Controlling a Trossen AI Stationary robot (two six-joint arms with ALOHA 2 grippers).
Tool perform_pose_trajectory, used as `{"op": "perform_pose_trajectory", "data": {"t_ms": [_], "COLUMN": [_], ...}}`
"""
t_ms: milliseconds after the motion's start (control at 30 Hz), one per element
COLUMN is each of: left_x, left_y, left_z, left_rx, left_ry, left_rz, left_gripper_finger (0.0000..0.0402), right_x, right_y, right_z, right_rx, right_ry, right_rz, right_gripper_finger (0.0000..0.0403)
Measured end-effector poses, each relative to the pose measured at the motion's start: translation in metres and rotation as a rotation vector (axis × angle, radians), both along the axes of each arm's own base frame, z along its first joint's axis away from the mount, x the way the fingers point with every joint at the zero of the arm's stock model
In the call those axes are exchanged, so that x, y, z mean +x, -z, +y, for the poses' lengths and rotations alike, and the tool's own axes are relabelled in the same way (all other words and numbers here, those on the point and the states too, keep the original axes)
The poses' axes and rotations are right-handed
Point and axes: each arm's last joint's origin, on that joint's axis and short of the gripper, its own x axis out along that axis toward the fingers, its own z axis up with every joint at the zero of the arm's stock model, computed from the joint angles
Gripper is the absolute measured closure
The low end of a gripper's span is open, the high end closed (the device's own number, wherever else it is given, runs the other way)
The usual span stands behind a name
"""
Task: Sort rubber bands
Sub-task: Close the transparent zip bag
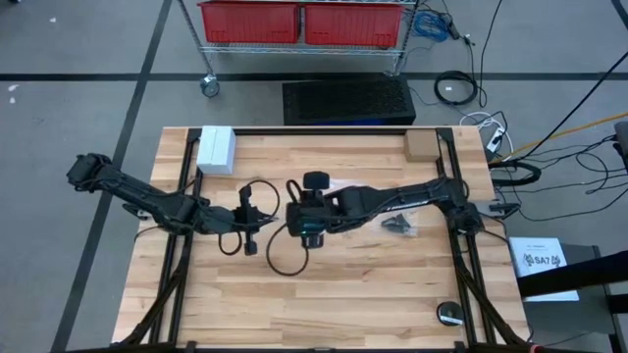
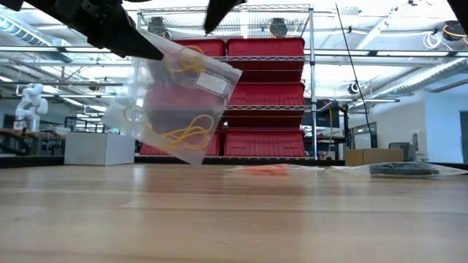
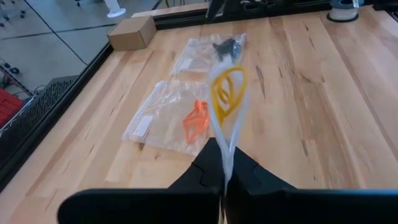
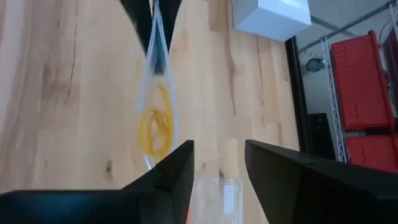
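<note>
While the left hand (image 3: 225,177) pinches the edge of a clear plastic bag (image 2: 175,102) between its closed dark fingers and holds it off the pale wooden worktop (image 1: 334,284), the bag hangs tilted in the air near the worktop's middle, with a small white label on its side. Inside it lie yellowish thin rubber bands (image 3: 227,93), bunched in loops toward the lower part of the bag in the low view, with another yellow loop near its upper edge. The right hand (image 4: 217,165) stands just beside this bag, its two dark fingers parted with a clear gap between them and nothing held; the bag with the yellow loops hangs just beyond that gap in the right wrist view. Two more clear plastic bags lie flat on the worktop farther toward the right arm's side: one (image 3: 168,118) holds a small bunch of orange thin rubber bands (image 3: 196,121), and the other (image 3: 205,53), lying just past it, holds a few black rubber bands (image 3: 227,46). A white rectangular box (image 1: 216,149) sits near the far left corner of the worktop and a brown cardboard box (image 1: 420,146) near the far right corner. Large black cable loops (image 1: 280,240) hang above the wood around the two hands. Behind the worktop stands a wire shelf rack with red plastic bins (image 2: 267,91).
</note>
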Motion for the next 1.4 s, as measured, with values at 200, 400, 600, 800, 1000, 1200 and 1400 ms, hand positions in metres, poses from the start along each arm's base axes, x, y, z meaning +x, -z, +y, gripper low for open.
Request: {"op": "perform_pose_trajectory", "data": {"t_ms": [200, 400, 600, 800, 1000, 1200, 1400], "left_x": [0.000, -0.001, -0.002, -0.001, -0.001, -0.001, 0.001], "left_y": [0.000, 0.000, 0.000, -0.001, -0.001, -0.001, -0.006], "left_z": [0.000, -0.004, -0.006, -0.006, -0.006, -0.006, -0.009], "left_rx": [0.000, 0.002, 0.002, 0.002, 0.003, 0.000, -0.037], "left_ry": [0.000, 0.021, 0.031, 0.030, 0.028, 0.028, 0.073], "left_rz": [-0.001, 0.000, 0.000, -0.007, -0.009, -0.014, -0.057], "left_gripper_finger": [0.0401, 0.0401, 0.0401, 0.0401, 0.0401, 0.0401, 0.0401], "right_x": [-0.023, -0.030, -0.029, -0.022, -0.022, -0.025, -0.024], "right_y": [-0.010, 0.015, 0.052, 0.079, 0.093, 0.087, 0.063], "right_z": [0.004, 0.019, 0.029, 0.026, 0.029, 0.042, 0.048], "right_rx": [0.098, 0.135, 0.093, 0.098, 0.100, 0.067, 0.034], "right_ry": [0.033, 0.054, 0.069, 0.075, 0.067, 0.052, 0.041], "right_rz": [0.081, 0.185, 0.194, 0.132, 0.120, 0.082, -0.001], "right_gripper_finger": [0.0266, 0.0266, 0.0266, 0.0268, 0.0344, 0.0397, 0.0402]}}
